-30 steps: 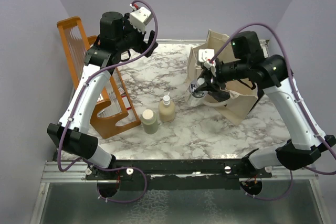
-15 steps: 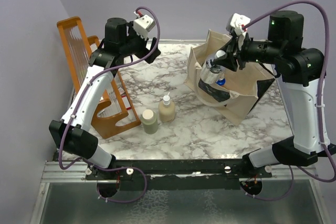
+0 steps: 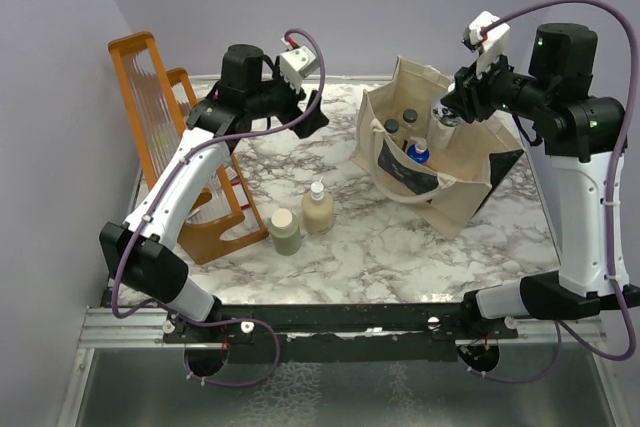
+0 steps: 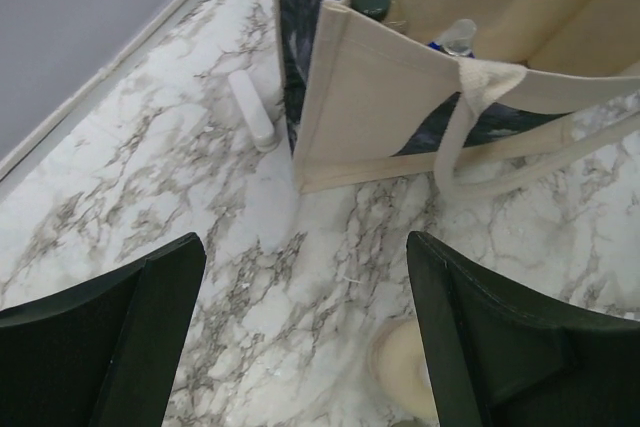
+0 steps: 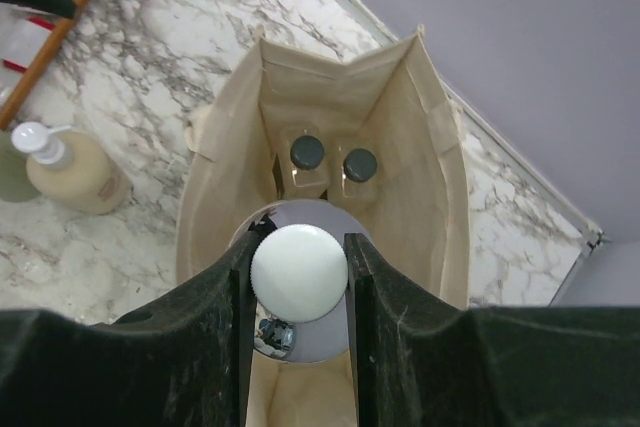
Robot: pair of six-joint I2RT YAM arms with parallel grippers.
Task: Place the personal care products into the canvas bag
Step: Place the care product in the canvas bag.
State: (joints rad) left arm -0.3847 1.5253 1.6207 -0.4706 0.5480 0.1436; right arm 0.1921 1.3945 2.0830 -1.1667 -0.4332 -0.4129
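Lavender walls surround a white marble bench [image 3: 400, 247], seen from above. At the far right an open canvas bag [image 3: 460, 202] stands upright on it. Inside the bag, two clear bottles with black caps [image 5: 307, 152] are seen side by side, and a blue cap [image 3: 420, 155] shows near them. A beige pump bottle [image 3: 318, 209] and an olive-grey bottle [image 3: 284, 230] are left standing together near the middle of the bench, well apart from the bag. An orange rack [image 3: 160, 137] is propped at the far left.

Several risks can be judged from here. The silvery bottle [image 5: 298, 269] is held well above the bag mouth, so if it is released from this height it may strike the bottles below or knock them over. The cloth walls are soft, so a descent made off-centre could catch the rim and fold or tip the bag. The grip is taken only on the smooth round cap, so a slip is possible.

The right end effector [image 3: 455, 110] is partly closed on the white cap of the silvery bottle, which is hung directly over the bag opening. The left end effector [image 4: 300, 337] is spread wide and empty, held above bare marble just left of the bag, with nothing touched.
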